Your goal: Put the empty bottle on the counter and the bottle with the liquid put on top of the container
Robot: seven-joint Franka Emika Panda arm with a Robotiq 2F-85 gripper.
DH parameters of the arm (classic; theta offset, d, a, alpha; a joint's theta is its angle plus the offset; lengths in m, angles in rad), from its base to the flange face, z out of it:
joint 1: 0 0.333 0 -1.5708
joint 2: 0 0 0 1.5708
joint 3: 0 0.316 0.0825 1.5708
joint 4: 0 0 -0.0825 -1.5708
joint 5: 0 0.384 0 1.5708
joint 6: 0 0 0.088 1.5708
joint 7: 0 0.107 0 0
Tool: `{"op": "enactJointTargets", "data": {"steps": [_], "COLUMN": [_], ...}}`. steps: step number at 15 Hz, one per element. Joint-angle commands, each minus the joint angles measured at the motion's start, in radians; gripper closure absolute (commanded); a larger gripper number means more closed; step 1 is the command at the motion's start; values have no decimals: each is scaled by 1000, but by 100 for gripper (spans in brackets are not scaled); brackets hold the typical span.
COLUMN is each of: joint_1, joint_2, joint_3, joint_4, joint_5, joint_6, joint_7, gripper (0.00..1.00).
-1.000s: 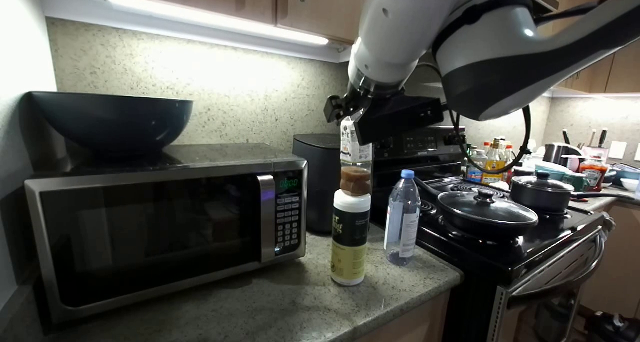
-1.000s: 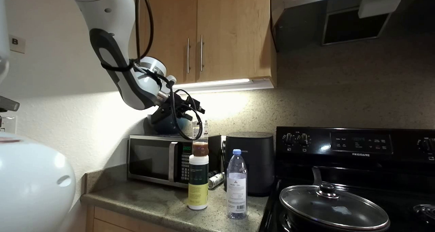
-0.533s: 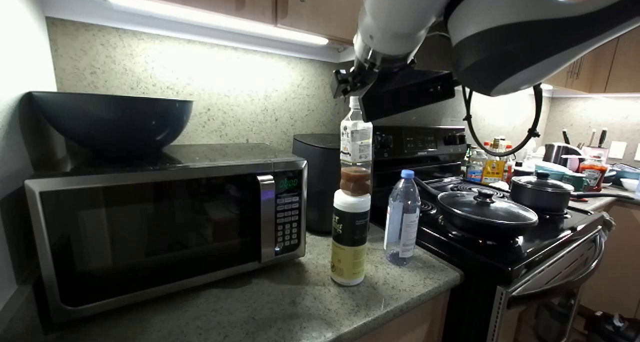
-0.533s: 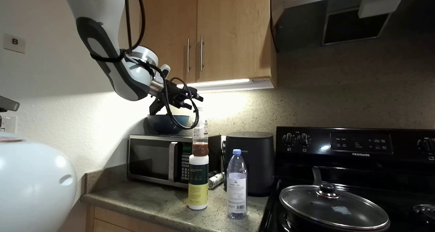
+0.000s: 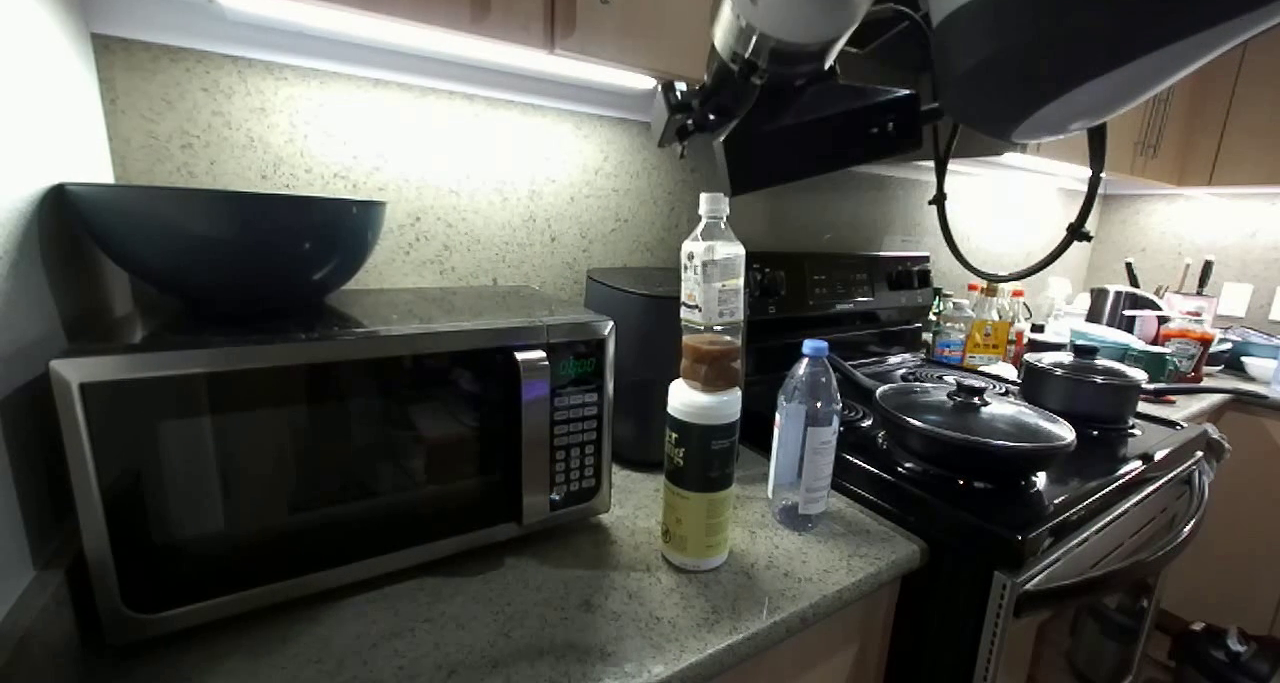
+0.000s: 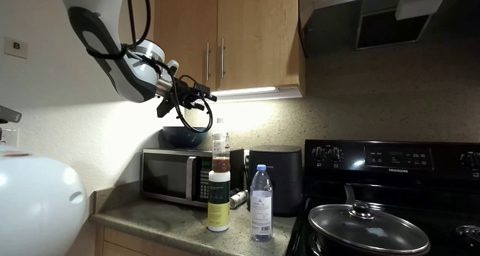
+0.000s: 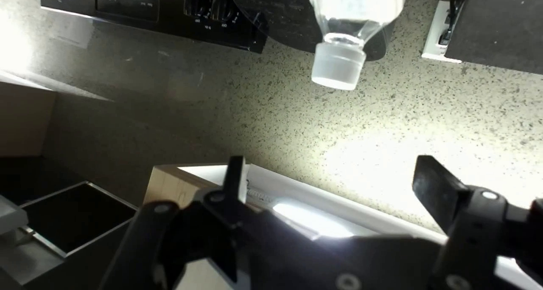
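The bottle with the liquid (image 5: 712, 293) stands upright on top of the white-lidded container (image 5: 697, 488). Near that container, sharing its speckled surface (image 5: 500, 603), the blue-capped empty bottle (image 5: 805, 438) also stands upright. Higher than either bottle and touching neither, the tool (image 7: 331, 175) holds its jaws wide apart. Farther out are a microwave (image 5: 300, 483) bearing a dark bowl (image 5: 225, 238) and a stove (image 5: 1100, 478).

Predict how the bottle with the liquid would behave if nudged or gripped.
The bottle with the liquid may tip or slide off the container, since the lid under it is little wider than the bottle. It is probably bottom-heavy: the brown liquid fills only its lower part. Its clear walls look like plastic, so they could flex when squeezed.
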Motion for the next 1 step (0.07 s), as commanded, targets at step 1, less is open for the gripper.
{"op": "enactJointTargets", "data": {"steps": [1], "joint_1": [4], "joint_2": [-4], "joint_3": [0], "joint_4": [2], "joint_5": [2], "joint_6": [-2], "joint_7": [-3], "gripper": [0]}}
